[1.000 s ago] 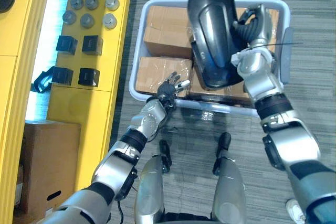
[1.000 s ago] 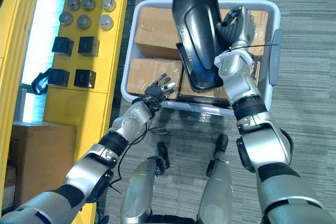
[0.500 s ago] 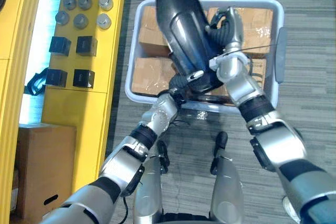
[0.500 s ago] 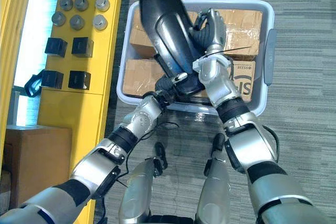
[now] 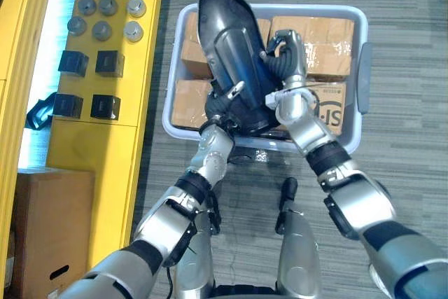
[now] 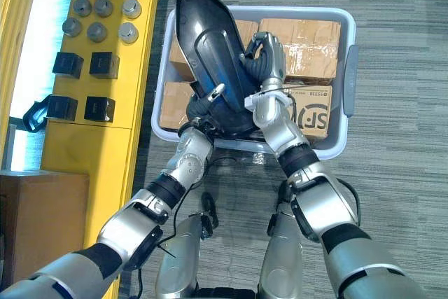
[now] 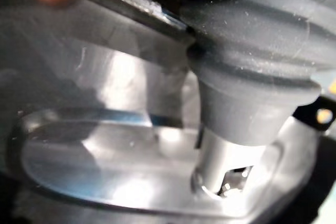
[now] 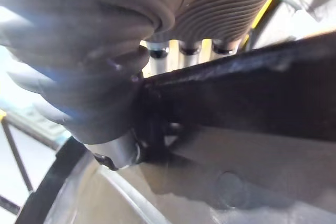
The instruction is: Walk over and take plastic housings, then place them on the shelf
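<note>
Glossy dark teardrop plastic housing [image 5: 227,47] hangs centre-frame above a pale box-filled crate [image 5: 315,10]; right hand [image 5: 288,57] curls round its right rim, left hand [image 5: 225,99] pinches its lower edge.

One housing [image 5: 231,47], six metal discs [image 5: 101,30], four black blocks [image 5: 108,63]

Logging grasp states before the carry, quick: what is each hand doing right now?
Left hand: against the lower end of the dark glossy plastic housing; grip cannot be told.
Right hand: closed on the housing's edge.
</note>
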Robot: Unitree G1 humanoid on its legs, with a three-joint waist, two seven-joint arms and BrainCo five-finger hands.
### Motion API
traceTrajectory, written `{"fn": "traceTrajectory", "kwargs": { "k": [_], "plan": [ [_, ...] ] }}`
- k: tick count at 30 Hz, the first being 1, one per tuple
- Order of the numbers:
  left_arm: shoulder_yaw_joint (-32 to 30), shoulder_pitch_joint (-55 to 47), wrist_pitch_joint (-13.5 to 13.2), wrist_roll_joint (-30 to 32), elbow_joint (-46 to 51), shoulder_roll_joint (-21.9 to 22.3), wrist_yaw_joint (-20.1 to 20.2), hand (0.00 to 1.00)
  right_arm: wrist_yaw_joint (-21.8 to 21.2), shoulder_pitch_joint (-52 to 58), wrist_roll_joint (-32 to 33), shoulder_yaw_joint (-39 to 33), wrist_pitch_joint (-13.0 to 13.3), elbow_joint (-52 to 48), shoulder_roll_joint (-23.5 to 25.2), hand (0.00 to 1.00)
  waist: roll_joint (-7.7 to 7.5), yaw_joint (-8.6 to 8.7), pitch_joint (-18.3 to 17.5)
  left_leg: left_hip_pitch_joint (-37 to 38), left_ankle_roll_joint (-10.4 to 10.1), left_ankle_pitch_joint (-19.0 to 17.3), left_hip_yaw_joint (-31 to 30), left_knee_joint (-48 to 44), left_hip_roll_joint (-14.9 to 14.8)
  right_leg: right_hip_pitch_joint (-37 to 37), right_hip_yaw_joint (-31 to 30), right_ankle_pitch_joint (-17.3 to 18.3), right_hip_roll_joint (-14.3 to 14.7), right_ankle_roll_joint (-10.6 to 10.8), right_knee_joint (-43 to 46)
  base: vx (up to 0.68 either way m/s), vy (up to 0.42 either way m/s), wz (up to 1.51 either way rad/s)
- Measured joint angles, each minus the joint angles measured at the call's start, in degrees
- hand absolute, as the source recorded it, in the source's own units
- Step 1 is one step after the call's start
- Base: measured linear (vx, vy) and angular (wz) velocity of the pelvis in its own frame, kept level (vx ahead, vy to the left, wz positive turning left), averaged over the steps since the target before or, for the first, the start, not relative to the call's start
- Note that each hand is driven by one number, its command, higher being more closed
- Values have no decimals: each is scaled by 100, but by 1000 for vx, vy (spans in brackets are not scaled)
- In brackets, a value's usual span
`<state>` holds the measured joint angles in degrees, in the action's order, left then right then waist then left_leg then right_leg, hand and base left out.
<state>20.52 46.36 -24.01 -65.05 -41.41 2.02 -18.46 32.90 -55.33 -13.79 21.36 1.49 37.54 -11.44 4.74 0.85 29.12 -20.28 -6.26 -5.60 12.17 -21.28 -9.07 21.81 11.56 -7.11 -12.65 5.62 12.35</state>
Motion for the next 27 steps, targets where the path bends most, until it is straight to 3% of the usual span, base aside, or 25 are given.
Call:
{"fn": "traceTrajectory", "kwargs": {
  "k": [5, 13, 17, 19, 24, 27],
  "plan": [
    [52, -230, -271, -490, 39, 84, 576, 100, 288, 241, -50, 26, 160, -191, 110, 100, -115, 8, 13, 108, -12, 31, -8, 88, 5, -93, 18, 18, 7, -18, -17, 0, 0, 0],
    [228, -830, -516, -926, 636, 89, 1088, 100, 504, 746, -284, 44, 437, -840, 180, 100, -265, 27, 1, 490, -23, 33, 41, 271, 19, -442, 38, 26, 15, -18, -164, 5, 6, -1],
    [333, -1092, -592, -890, 959, 24, 1222, 100, 508, 1022, -312, 54, 443, -1269, 177, 100, -306, 30, 5, 746, -27, 32, 63, 372, 21, -689, 75, 35, 25, -6, -259, 38, 20, -1],
    [327, -1240, -598, -649, 1184, -16, 1210, 100, 572, 1143, -397, 55, 459, -1482, 174, 100, -321, 24, 2, 960, -43, 41, 84, 492, 39, -884, 86, 38, 27, 0, -345, 46, 21, -2],
    [328, -1528, -573, 414, 1853, -254, 695, 100, 732, 1465, -386, 6, 598, -1941, 178, 100, -329, 7, -2, 1332, -76, 62, 104, 694, 44, -1243, 118, 34, 60, 9, -514, 49, 9, -1],
    [263, -1769, -410, 862, 2356, -458, 562, 100, 736, 1626, -394, -2, 740, -2184, 181, 100, -354, 17, -30, 1539, -79, 64, 131, 785, 45, -1449, 127, 26, 81, 21, -620, 35, 3, -3]
  ]
}}
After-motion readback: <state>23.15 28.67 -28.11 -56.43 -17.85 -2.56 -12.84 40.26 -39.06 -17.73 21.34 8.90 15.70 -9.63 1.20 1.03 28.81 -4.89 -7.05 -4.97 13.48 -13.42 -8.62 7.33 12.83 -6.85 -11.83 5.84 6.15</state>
